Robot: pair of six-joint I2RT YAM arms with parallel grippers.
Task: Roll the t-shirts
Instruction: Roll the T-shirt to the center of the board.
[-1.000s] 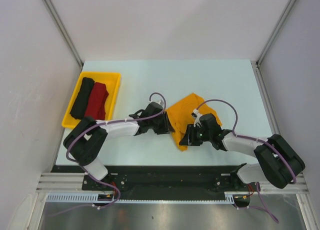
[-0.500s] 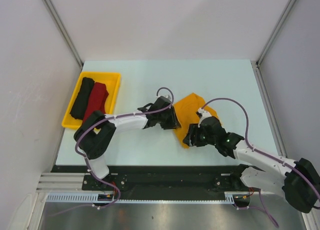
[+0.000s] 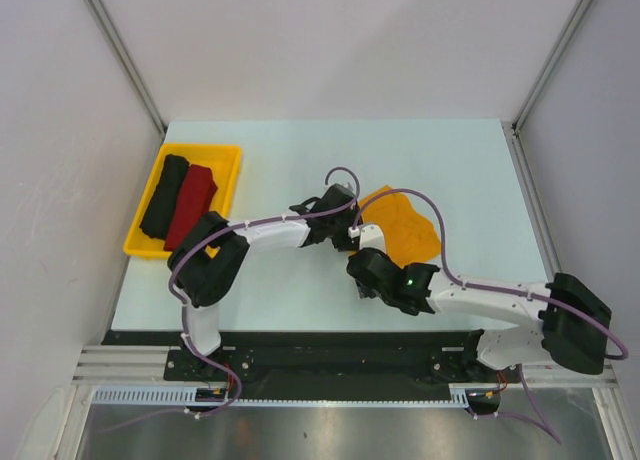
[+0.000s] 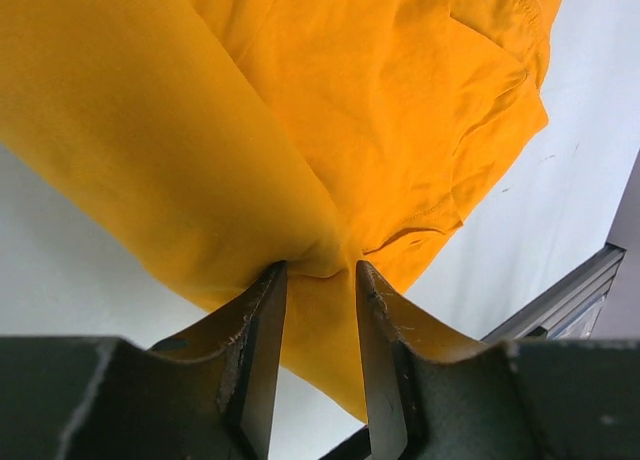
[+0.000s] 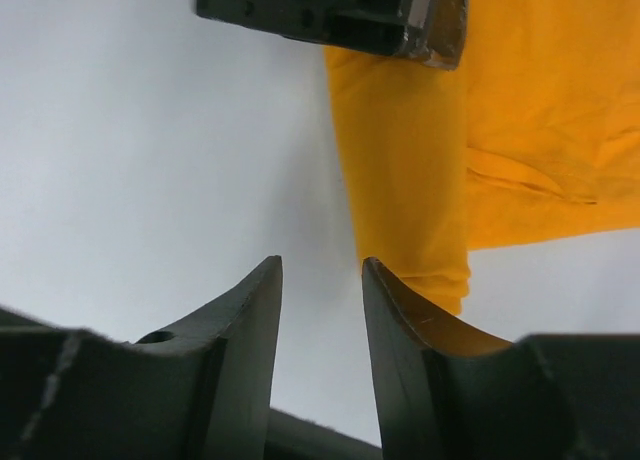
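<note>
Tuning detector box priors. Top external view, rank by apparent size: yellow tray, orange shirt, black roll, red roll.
1. yellow tray
2. orange shirt, visible part only
3. black roll and red roll: they look alike, so they are not ranked against each other.

White links (image 3: 270,232), black joints (image 3: 205,270); looping purple cables (image 3: 340,170); green indicator light (image 3: 408,278)

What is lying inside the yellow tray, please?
Two rolled t-shirts lie side by side: the black roll left, the dark red roll right. The yellow tray's floor beneath them is hidden.
</note>
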